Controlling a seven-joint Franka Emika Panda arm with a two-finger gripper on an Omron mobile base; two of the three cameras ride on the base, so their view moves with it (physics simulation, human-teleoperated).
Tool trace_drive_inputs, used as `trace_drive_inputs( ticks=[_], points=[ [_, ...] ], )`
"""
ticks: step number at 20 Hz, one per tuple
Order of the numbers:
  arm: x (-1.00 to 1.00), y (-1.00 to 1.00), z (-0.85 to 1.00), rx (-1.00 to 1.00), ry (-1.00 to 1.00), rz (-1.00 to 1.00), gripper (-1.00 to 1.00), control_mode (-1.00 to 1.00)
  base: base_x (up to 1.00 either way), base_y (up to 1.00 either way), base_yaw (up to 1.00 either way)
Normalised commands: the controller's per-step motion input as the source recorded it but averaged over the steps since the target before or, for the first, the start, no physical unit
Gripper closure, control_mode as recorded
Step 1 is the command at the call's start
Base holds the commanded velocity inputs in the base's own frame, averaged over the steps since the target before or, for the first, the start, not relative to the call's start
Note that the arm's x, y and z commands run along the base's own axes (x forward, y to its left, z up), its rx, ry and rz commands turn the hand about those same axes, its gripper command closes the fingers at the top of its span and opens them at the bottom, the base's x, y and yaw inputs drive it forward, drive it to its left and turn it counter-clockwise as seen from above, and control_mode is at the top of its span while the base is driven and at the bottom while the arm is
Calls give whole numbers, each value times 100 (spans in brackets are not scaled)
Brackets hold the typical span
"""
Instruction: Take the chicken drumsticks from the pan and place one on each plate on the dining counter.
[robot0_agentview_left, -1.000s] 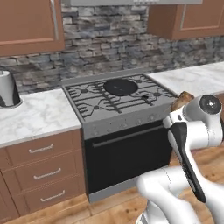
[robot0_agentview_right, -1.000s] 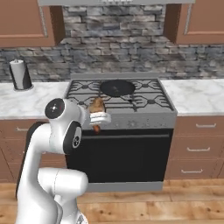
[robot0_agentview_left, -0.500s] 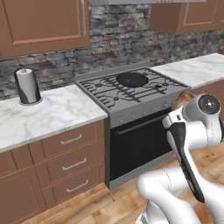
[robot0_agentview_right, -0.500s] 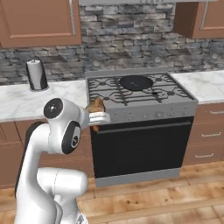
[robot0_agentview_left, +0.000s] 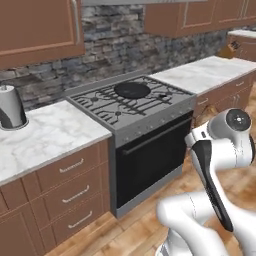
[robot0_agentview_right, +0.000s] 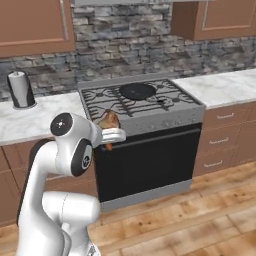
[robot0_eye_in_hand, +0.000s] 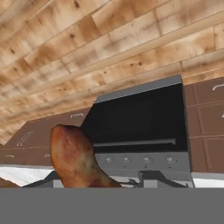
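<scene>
My gripper (robot0_agentview_right: 108, 128) is shut on a golden-brown chicken drumstick (robot0_agentview_right: 108, 120), held in front of the stove's front edge at about cooktop height. In the hand view the same drumstick (robot0_eye_in_hand: 75, 161) rises lumpy from the bottom left, with the oven beyond it. The round black pan (robot0_agentview_left: 131, 90) sits on a rear middle burner of the stove (robot0_agentview_right: 137, 91), well behind the gripper, and its inside looks dark. The plates and the dining counter are out of view.
A black oven door (robot0_agentview_right: 145, 161) sits below the grey cooktop (robot0_agentview_left: 150, 107). Marble wall counters (robot0_agentview_left: 47, 135) with brown drawers flank the stove. A paper towel roll (robot0_agentview_right: 20, 89) stands at the left. Wooden floor (robot0_agentview_right: 200, 220) lies in front.
The whole scene has shifted in both base views, so the camera has moved with the base. The drumstick stays in the shut gripper, and the arm's pose is unchanged.
</scene>
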Motion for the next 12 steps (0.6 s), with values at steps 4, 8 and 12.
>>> trace_drive_inputs(
  ticks=[4,8,12],
  points=[
    [0,0,0,0,0,0,100,100,-17,100,-30],
    [0,0,0,0,0,0,100,100,0,100,-29],
    [0,0,0,0,0,0,100,100,-23,84,-41]
  ],
)
